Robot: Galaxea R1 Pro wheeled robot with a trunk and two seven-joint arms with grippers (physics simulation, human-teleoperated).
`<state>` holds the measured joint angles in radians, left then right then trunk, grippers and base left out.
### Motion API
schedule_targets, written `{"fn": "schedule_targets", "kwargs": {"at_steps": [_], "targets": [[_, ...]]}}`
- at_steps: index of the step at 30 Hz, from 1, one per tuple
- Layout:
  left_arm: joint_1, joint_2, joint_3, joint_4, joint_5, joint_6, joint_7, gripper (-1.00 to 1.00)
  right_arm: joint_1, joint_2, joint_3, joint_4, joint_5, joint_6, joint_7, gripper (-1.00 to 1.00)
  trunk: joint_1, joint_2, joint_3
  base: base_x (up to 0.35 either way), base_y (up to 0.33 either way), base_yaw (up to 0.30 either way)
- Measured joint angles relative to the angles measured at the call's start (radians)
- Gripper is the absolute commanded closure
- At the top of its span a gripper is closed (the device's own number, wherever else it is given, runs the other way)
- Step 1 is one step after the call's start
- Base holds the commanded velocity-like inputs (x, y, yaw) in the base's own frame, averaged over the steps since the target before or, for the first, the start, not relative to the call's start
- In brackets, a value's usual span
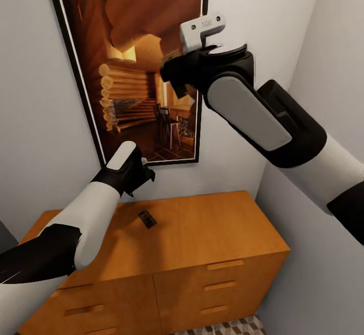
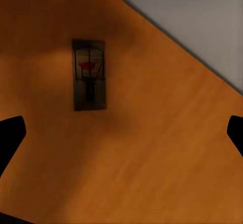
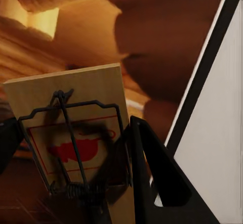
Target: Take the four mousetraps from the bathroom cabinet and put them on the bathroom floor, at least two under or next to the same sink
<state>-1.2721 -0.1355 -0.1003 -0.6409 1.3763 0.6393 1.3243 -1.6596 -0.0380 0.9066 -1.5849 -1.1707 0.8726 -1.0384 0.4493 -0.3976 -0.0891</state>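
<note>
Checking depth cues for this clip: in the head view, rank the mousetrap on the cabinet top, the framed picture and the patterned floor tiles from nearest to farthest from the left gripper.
1. Mousetrap, lying on the cabinet top just below the left gripper.
2. Framed picture, on the wall behind and above it; close to the first, but probably farther.
3. Floor tiles, at the cabinet's foot, clearly farthest.

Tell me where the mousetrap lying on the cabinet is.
In the head view, the mousetrap lies flat on the cabinet top, left of its centre, just below and beside the left hand, which hovers above it.
</note>
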Motion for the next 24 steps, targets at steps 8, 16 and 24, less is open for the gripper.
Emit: {"fn": "schedule_targets", "kwargs": {"at_steps": [8, 16, 24], "targets": [[0.0, -0.001, -0.005, 0.003, 0.0, -0.007, 0.003, -1.0, 0.008, -0.037, 0.059, 0.001, 0.004, -0.005, -0.021, 1.0, 0.0, 0.0, 0.0, 0.0, 0.0, 0.0], [0.0, -0.001, -0.007, 0.006, -0.004, -0.012, 0.007, -1.0, 0.008, -0.074, 0.085, 0.001, 0.008, 0.0, -0.029, 1.0, 0.0, 0.0, 0.0, 0.0, 0.0, 0.0], [0.0, -0.002, -0.007, 0.002, -0.006, -0.012, 0.009, -1.0, 0.009, -0.107, 0.094, 0.001, 0.177, 0.0, -0.086, 1.0, 0.0, 0.0, 0.0, 0.0, 0.0, 0.0]]}}
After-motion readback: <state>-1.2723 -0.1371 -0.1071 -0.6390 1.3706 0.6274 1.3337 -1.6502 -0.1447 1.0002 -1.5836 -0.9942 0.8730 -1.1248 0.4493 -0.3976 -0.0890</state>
